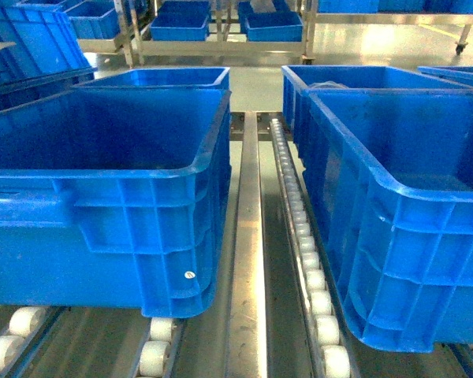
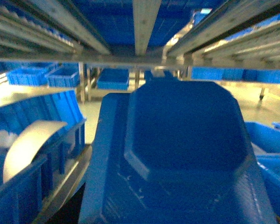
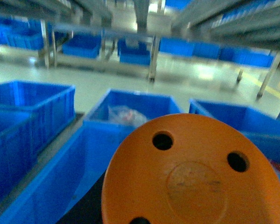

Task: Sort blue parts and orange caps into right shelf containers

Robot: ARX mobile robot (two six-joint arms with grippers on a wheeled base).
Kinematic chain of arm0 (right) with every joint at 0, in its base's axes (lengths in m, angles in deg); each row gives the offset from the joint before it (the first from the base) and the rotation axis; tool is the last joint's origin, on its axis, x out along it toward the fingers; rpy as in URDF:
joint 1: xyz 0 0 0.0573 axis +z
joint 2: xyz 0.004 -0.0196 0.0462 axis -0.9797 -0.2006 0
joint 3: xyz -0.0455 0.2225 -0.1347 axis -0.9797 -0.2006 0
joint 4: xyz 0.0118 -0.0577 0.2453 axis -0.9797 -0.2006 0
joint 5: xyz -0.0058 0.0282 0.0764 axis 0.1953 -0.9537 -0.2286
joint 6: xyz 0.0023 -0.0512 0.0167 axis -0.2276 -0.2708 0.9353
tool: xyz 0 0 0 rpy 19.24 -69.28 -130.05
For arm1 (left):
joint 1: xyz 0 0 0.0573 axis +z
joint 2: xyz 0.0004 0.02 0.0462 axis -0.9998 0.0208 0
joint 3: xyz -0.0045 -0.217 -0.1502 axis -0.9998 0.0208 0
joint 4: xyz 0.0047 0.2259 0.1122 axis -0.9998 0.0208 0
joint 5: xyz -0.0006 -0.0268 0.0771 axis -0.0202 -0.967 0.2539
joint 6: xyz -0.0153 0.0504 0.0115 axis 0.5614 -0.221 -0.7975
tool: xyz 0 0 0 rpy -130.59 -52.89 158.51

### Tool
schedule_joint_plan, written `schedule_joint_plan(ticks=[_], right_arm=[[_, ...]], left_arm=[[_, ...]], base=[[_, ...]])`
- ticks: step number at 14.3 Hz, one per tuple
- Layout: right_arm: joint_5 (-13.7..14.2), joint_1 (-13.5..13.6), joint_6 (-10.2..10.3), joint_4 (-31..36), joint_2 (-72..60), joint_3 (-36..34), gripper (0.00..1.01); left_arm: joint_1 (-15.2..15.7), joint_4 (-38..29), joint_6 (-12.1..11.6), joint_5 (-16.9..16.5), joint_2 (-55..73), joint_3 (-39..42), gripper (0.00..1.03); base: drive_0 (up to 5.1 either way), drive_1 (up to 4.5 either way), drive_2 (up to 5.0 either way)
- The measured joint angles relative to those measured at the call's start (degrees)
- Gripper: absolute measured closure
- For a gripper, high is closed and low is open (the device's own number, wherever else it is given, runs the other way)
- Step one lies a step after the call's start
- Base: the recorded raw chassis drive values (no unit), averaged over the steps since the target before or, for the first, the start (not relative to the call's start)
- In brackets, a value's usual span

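Note:
A big dark blue part with a raised octagonal face fills the left wrist view, hanging close under the camera; my left gripper holds it, its fingers hidden behind it. An orange cap, round with small holes, fills the lower right wrist view; my right gripper holds it, its fingers also hidden. The cap hangs over an open blue crate with another crate behind it holding a clear plastic bag. In the head view, large blue crates stand left and right on the shelf. Neither gripper shows there.
White roller tracks and a metal rail run between the two crates. More blue crates sit on far racks. Shelf rails pass overhead in the left wrist view. A pale curved sheet lies in a crate at left.

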Motion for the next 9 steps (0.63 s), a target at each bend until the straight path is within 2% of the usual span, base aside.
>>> schedule_joint_plan(ticks=[1,2,4,7,9], right_arm=[[3.41,2.14,3.39,0.28,-26.99,10.32,0.44],[6.54,4.22,4.31,3.74,-26.21,9.66,0.08],[6.84,4.22,4.31,3.74,-25.73,9.35,0.01],[6.93,4.22,4.28,3.52,-25.73,9.2,0.03],[6.93,4.22,4.28,3.41,-25.81,9.05,0.04]], left_arm=[[-2.32,4.66,2.62,3.54,25.66,-12.28,0.4],[-3.34,2.89,4.79,0.0,20.94,-9.77,0.04],[-2.99,2.95,5.38,-0.35,19.85,-8.83,0.04],[-2.73,3.1,6.1,-0.39,19.76,-8.39,0.06],[-2.75,1.36,5.73,0.55,20.41,-7.96,0.07]], base=[[0.0,0.0,0.0],[0.0,0.0,0.0],[0.0,0.0,0.0],[0.0,0.0,0.0],[0.0,0.0,0.0]])
